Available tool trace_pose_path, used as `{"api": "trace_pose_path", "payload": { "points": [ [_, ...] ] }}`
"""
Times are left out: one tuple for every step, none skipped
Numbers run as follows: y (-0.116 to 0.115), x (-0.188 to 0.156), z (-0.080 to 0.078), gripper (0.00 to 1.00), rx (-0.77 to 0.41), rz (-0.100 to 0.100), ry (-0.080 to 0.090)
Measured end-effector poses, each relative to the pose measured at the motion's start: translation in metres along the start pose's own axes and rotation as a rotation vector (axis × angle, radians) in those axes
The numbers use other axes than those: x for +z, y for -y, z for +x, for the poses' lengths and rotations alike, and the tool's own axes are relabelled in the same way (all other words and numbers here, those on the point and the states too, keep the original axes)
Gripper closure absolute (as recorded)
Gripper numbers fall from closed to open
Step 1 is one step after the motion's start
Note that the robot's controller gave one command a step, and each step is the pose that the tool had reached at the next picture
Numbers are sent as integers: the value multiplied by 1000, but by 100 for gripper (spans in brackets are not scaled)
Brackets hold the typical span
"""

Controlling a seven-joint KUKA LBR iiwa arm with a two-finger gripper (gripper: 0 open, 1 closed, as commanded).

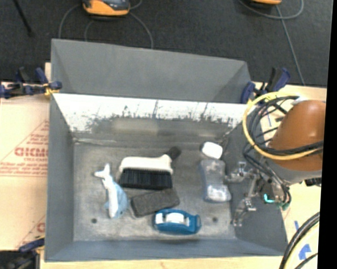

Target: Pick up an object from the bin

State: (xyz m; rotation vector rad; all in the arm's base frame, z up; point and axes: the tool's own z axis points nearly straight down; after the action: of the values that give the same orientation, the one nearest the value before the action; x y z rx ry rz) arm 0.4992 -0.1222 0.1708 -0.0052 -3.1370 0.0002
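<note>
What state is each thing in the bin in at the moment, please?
Brush: lying on its side, in the middle.
Clear bottle: lying down, white cap on.
Toy dolphin: lying flat, left side.
Dark sponge: flat, beside the brush.
Blue tape dispenser: lying beside the sponge.
Gripper: low, right of the bottle.

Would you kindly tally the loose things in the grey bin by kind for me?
white-handled brush with black bristles: 1
dark grey rectangular sponge block: 1
blue tape dispenser: 1
pale blue and white toy dolphin: 1
clear plastic bottle with white cap: 1
Total: 5
</note>
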Motion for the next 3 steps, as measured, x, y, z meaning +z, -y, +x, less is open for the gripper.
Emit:
{"api": "trace_pose_path", "payload": {
  "points": [
    [0,-4,-2,0,-4,1,8],
    [8,33,-19,0,190,0,17],
    [10,57,-32,0,245,1,5]
  ]
}}
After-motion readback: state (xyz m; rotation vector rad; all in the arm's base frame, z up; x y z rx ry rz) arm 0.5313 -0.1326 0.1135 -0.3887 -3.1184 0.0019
